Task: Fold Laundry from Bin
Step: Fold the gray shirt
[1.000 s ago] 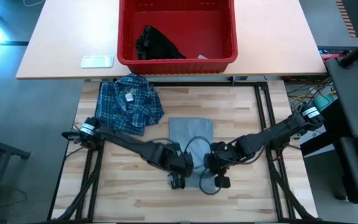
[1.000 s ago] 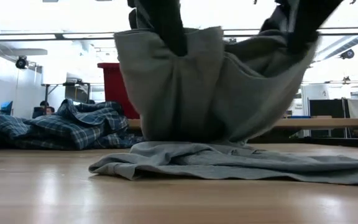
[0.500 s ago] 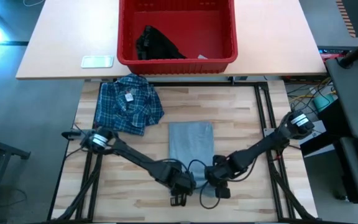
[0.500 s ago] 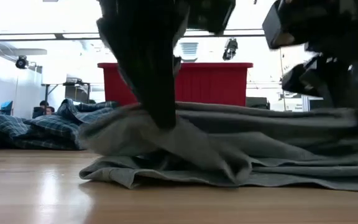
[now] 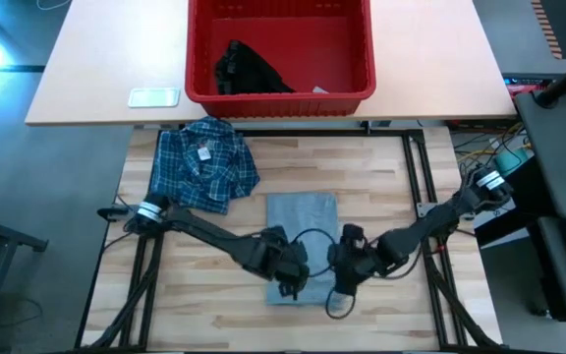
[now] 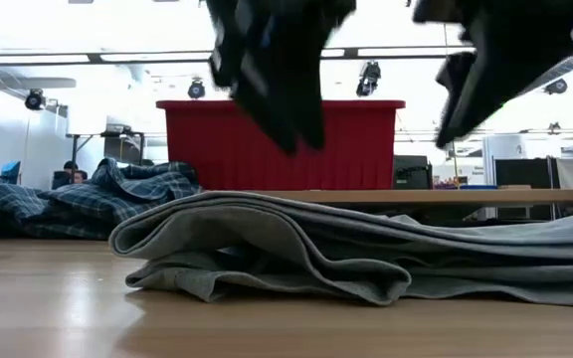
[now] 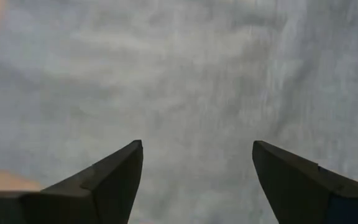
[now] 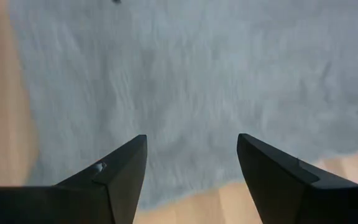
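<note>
Here the light grey T-shirt [image 5: 301, 236] lies folded in a rectangle on the wooden bench [image 5: 401, 177], near its middle, with a rounded fold along the near edge that the low view shows [image 6: 267, 234]. The left gripper [image 5: 289, 283] hangs just above the near left corner of this T-shirt, and its wrist view shows both fingers [image 7: 104, 183] spread apart with only grey cloth below them, so it holds nothing. The right gripper [image 5: 343, 280] hangs just above the near right corner, also with its fingers [image 8: 114, 180] apart and empty, over the cloth edge and the wood. Behind the T-shirt to the left, the blue-and-white plaid shirt [image 5: 204, 162] lies crumpled on the bench. Farther back, on a lighter bench, stands the red bin [image 5: 279, 96], and a small black garment [image 5: 246, 71] lies inside it.
</note>
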### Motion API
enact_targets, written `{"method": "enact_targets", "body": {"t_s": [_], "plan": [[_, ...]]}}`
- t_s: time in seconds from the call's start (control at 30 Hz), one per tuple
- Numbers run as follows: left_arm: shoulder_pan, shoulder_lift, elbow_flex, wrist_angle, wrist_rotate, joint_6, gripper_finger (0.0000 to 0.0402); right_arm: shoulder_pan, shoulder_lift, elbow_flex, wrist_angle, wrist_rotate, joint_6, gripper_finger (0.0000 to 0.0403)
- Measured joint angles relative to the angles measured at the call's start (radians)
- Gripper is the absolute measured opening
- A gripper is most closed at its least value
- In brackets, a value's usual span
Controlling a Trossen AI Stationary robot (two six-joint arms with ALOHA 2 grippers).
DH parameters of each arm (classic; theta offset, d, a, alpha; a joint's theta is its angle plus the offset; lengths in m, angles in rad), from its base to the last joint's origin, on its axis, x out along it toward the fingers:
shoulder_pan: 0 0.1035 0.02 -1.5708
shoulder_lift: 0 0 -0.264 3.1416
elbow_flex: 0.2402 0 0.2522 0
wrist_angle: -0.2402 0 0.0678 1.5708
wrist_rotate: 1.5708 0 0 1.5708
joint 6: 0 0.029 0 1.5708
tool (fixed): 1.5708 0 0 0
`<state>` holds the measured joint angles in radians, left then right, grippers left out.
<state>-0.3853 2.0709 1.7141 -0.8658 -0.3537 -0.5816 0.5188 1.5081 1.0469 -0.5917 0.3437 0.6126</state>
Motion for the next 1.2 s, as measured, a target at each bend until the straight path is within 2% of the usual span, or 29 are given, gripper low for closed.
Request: {"method": "enact_targets", "body": {"t_s": [0.07, 0.2, 0.37, 0.57, 0.67, 0.77, 0.83, 0.9, 0.97, 1.0, 1.1, 1.2], "plan": [[-0.006, 0.008, -0.056, 0.070, 0.000, -0.046, 0.0282, 0.024, 0.039, -0.027, 0.002, 0.001, 0.033, 0.0238], [-0.014, 0.016, -0.153, 0.167, 0.003, -0.130, 0.0278, 0.072, 0.142, -0.049, 0.030, -0.081, 0.081, 0.0240], [-0.012, 0.012, -0.204, 0.173, 0.024, -0.209, 0.0278, 0.113, 0.237, 0.005, 0.189, -0.218, 0.063, 0.0254], [0.004, -0.153, -0.191, 0.025, -0.046, -0.198, 0.0278, 0.089, 0.195, 0.121, -0.041, -0.204, -0.035, 0.0280], [0.035, -0.233, -0.238, 0.018, -0.114, -0.191, 0.0278, 0.041, 0.117, 0.116, -0.101, -0.145, -0.074, 0.0298], [0.058, -0.278, -0.321, 0.104, -0.138, -0.206, 0.0278, -0.039, 0.023, 0.070, -0.102, -0.078, -0.106, 0.0311], [0.051, -0.283, -0.388, 0.257, -0.136, -0.184, 0.0276, -0.119, -0.039, 0.018, -0.065, -0.056, -0.129, 0.0311], [0.028, -0.270, -0.466, 0.494, -0.097, -0.143, 0.0274, -0.207, -0.095, -0.050, -0.017, -0.055, -0.160, 0.0307], [0.007, -0.243, -0.537, 0.723, -0.047, -0.123, 0.0271, -0.296, -0.135, -0.121, 0.049, -0.076, -0.189, 0.0303], [0.003, -0.225, -0.566, 0.785, -0.028, -0.139, 0.0270, -0.338, -0.145, -0.154, 0.086, -0.110, -0.210, 0.0302], [0.000, -0.161, -0.619, 0.794, -0.019, -0.238, 0.0268, -0.430, -0.152, -0.241, 0.170, -0.193, -0.234, 0.0307], [0.002, -0.115, -0.633, 0.815, -0.015, -0.271, 0.0266, -0.467, -0.119, -0.293, 0.208, -0.240, -0.258, 0.0313]]}}
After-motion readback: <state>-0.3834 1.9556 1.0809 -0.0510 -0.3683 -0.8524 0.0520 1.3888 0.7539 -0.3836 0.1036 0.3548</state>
